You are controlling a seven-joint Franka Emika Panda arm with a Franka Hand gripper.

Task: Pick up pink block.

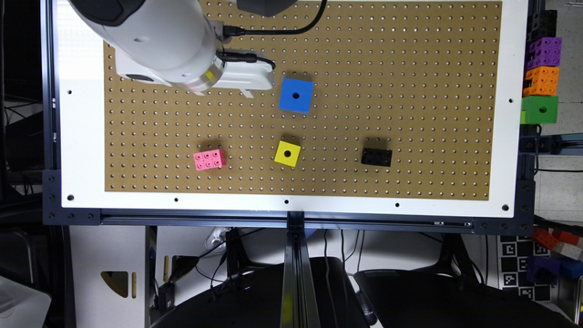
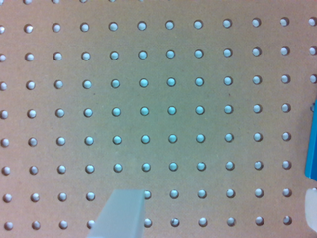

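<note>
The pink block (image 1: 209, 159) lies on the pegboard desk (image 1: 410, 68), at about nine o'clock from the yellow cube (image 1: 287, 153). It looks light, rigid and slick; its two long flat sides suit a pinch. The gripper (image 1: 248, 89) hovers well apart, jaws wide open.

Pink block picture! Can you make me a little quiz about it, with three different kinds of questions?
1. True or false: the pink block is stacked on the yellow cube.
2. Which thing on the pegboard lies farthest toward the exterior view's right? A) blue cube B) black brick C) pink block
3. Fill in: the pink block's top shows ___ round studs.

Key: 1 false, it lies apart on the board; 2 B; 3 six.
</note>
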